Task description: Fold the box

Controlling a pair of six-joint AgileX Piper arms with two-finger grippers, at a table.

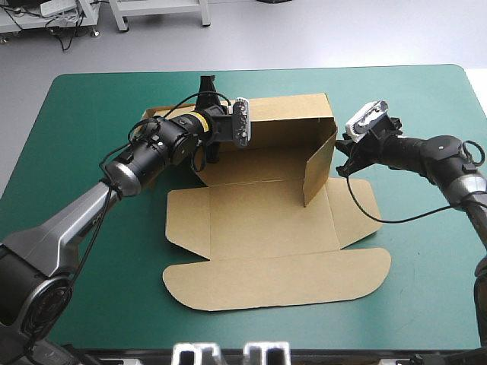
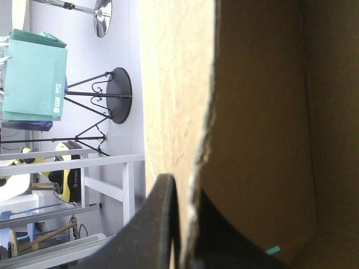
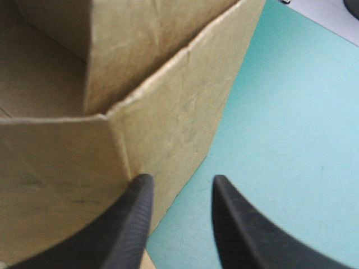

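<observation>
The brown box [image 1: 259,220] lies mid-table with its back wall [image 1: 293,122] and right wall [image 1: 319,171] raised. Its lid [image 1: 274,283] lies flat toward the near edge. My left gripper [image 1: 217,141] is at the box's back wall, shut on its top edge. In the left wrist view the board's edge [image 2: 205,140] runs between the black fingers of the left gripper [image 2: 185,188], with the box's inside [image 2: 263,112] ahead. My right gripper [image 1: 341,156] stands open just outside the right wall. Its fingers [image 3: 134,213] are close to the wall's outer face [image 3: 168,129], and the right gripper [image 3: 179,182] holds nothing.
Bare teal-green cover [image 1: 426,251] lies to the right of the box and more [image 1: 91,152] to its left. A small flap of the box [image 1: 158,112] sticks out behind my left arm. The side flap [image 1: 358,205] lies flat under my right gripper.
</observation>
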